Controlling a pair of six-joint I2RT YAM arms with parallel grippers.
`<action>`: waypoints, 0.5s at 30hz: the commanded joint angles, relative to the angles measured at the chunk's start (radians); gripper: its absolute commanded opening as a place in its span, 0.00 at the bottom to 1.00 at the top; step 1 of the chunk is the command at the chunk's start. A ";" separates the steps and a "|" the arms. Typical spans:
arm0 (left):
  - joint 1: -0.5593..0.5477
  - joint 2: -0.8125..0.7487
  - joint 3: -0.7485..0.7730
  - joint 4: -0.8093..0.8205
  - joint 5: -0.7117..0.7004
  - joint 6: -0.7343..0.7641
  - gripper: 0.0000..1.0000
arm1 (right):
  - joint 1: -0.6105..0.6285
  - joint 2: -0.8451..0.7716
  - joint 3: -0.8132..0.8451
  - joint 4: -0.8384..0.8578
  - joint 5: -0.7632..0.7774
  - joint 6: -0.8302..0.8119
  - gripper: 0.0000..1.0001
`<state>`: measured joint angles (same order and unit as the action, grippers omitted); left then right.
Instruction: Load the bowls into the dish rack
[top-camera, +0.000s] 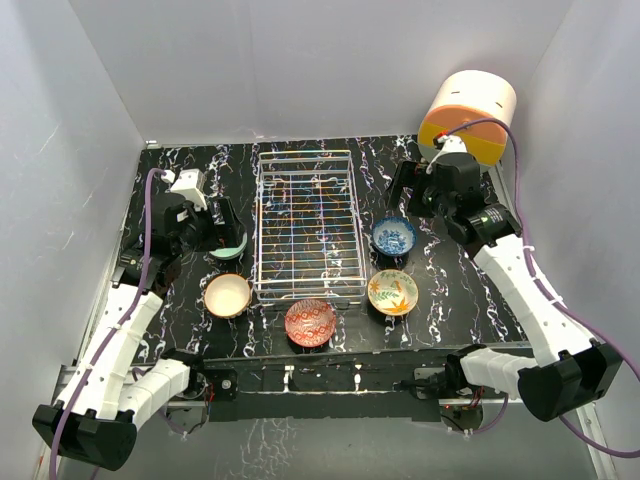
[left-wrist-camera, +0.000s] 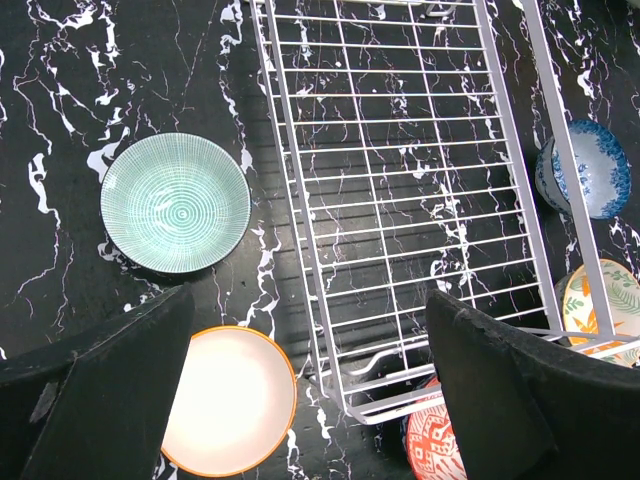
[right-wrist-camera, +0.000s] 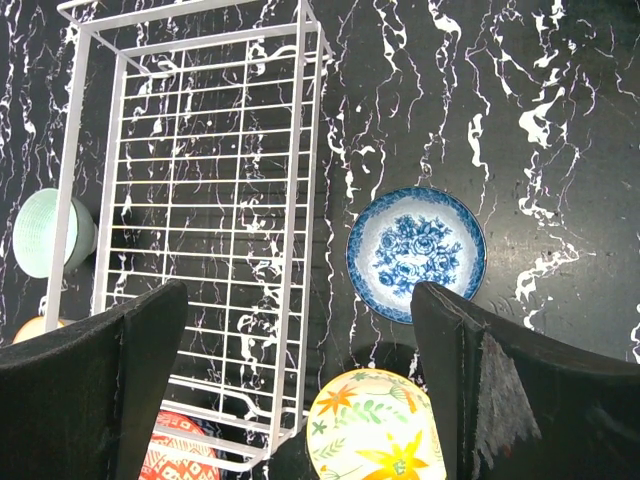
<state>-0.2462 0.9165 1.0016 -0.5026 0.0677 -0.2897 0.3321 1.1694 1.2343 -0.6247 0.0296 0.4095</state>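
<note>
The silvery wire dish rack stands mid-table with nothing in it; it also shows in the left wrist view and the right wrist view. Left of it sit the mint bowl and the cream bowl. The red patterned bowl sits at its near end. Right of it sit the blue-white bowl and the yellow leafy bowl. My left gripper is open, empty, above the mint bowl. My right gripper is open, empty, behind the blue-white bowl.
A cream-and-orange cylindrical drawer unit stands at the back right corner, just behind my right arm. White walls close in the black marbled table on three sides.
</note>
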 joint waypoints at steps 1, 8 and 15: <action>-0.006 -0.009 0.034 -0.017 0.000 -0.002 0.97 | 0.003 -0.009 0.025 0.098 -0.016 -0.037 0.98; -0.006 -0.019 0.040 -0.025 0.007 0.002 0.97 | -0.006 0.073 0.051 0.082 0.067 -0.053 0.98; -0.007 -0.038 0.046 -0.037 0.023 0.002 0.97 | -0.124 0.181 0.034 0.102 0.159 -0.027 0.99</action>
<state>-0.2462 0.9138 1.0035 -0.5148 0.0689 -0.2886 0.2871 1.3262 1.2549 -0.5789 0.1223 0.3698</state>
